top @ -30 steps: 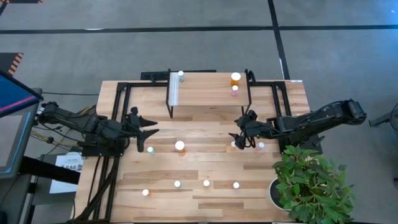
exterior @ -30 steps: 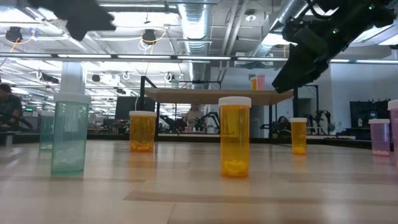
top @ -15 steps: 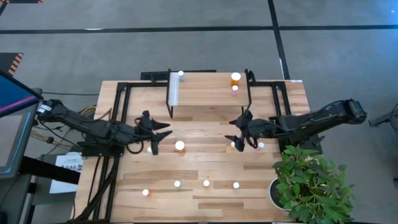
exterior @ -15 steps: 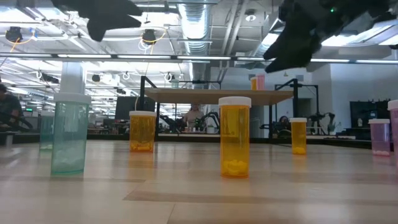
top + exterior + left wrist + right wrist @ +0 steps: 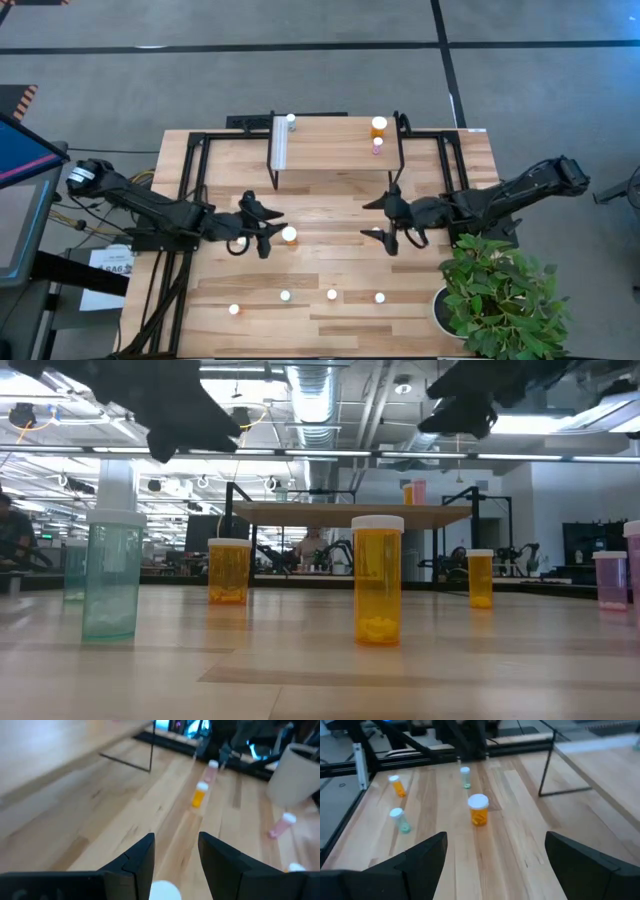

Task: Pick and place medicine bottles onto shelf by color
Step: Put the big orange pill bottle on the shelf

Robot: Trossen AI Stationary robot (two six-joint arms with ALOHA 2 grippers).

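From above, we saw the shelf [image 5: 335,140] at twelve o'clock on the table [image 5: 460,170], a white strip along its nine o'clock edge. On it stood a large orange bottle [image 5: 379,126] with a small pink bottle [image 5: 377,145] just beside it, and one small bottle [image 5: 291,120] near the strip; we could not tell its colour.

Near the table's centre stood another large orange bottle [image 5: 289,236]. The left gripper [image 5: 268,229] hung just at its nine o'clock side, fingers parted narrowly and holding nothing; its wrist camera showed a white cap [image 5: 165,890] low between the fingers.

The right gripper [image 5: 383,220] hung at about three o'clock from that bottle, well apart from it, fingers spread wide and empty.

Four small bottles [image 5: 285,296] lined up toward six o'clock. A potted plant [image 5: 500,295] sat at five o'clock.
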